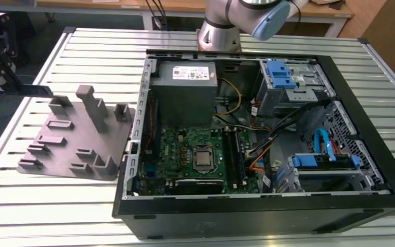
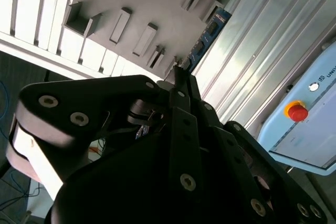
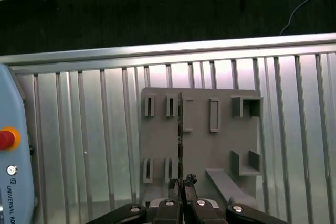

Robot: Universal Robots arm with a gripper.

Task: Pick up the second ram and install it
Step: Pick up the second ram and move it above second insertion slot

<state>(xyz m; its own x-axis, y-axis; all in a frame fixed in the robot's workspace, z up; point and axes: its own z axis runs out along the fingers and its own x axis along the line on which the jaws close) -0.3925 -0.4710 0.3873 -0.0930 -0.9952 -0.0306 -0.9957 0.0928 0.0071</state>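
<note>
Your pincer (image 3: 181, 183) is clamped on the ram (image 3: 180, 129). In the first wrist view the ram juts edge-on past the fingertips, seen against the grey plate (image 3: 202, 150) on the slatted surface (image 3: 89, 129). Whether the ram touches the plate, you cannot tell. In the exterior view the plate lies at nine o'clock of the open case (image 1: 362, 103), on that view's left.

- I count one ram stick (image 3: 180, 129) and one hand (image 3: 181, 183).
- One grey holder plate (image 1: 81, 136), one open computer case (image 1: 252, 221).
- One teach pendant (image 3: 13, 129), one red stop button (image 2: 297, 112).
</note>
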